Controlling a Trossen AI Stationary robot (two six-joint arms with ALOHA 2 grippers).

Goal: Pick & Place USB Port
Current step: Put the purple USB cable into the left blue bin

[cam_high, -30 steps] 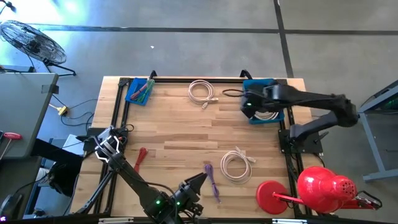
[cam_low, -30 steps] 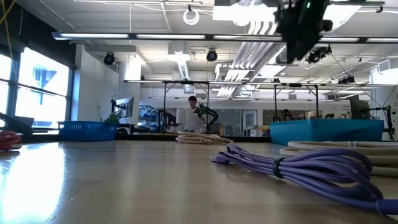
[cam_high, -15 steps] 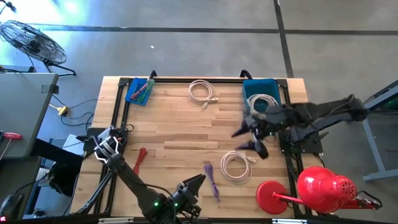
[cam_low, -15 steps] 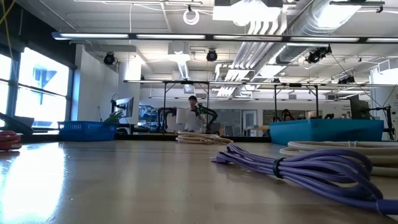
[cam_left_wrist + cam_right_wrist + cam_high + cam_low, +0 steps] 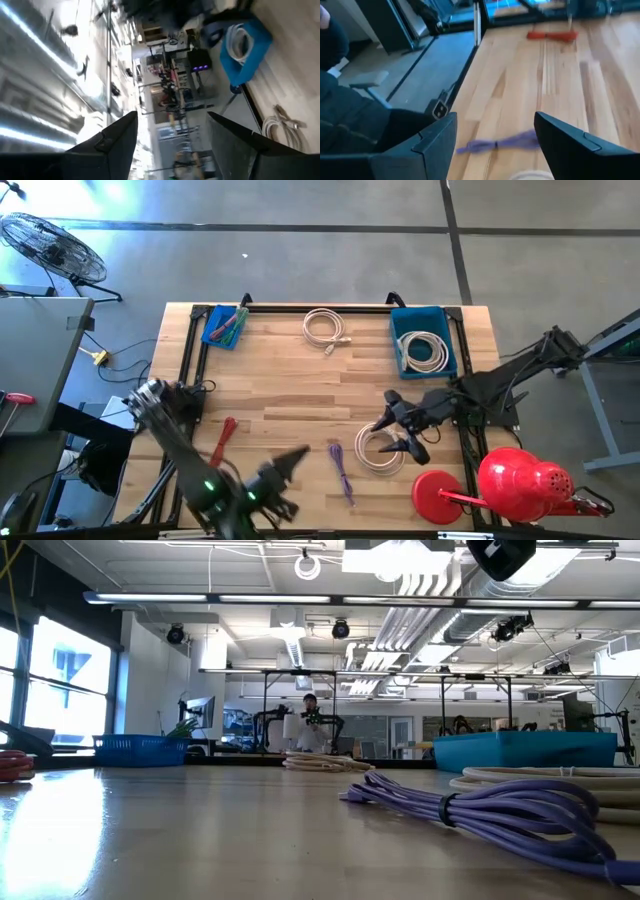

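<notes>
A white coiled cable lies flat on the wooden table near its front right. My right gripper hovers open well above the coil's far side, touching nothing; in the right wrist view its fingers stand wide apart. A second white coil lies inside the blue bin at the far right. A third white coil lies at the far middle. My left gripper is open and empty near the front edge; it also shows in the left wrist view.
A purple cable and a red cable lie near the front. A blue tray with coloured cables stands at the far left. A red desk lamp with a round base sits at the front right corner.
My right gripper has gone from above the blue bin toward the table's near edge and now hovers over the front white coil. One white coil stays in the bin. My left arm has swung toward the table's left edge.
</notes>
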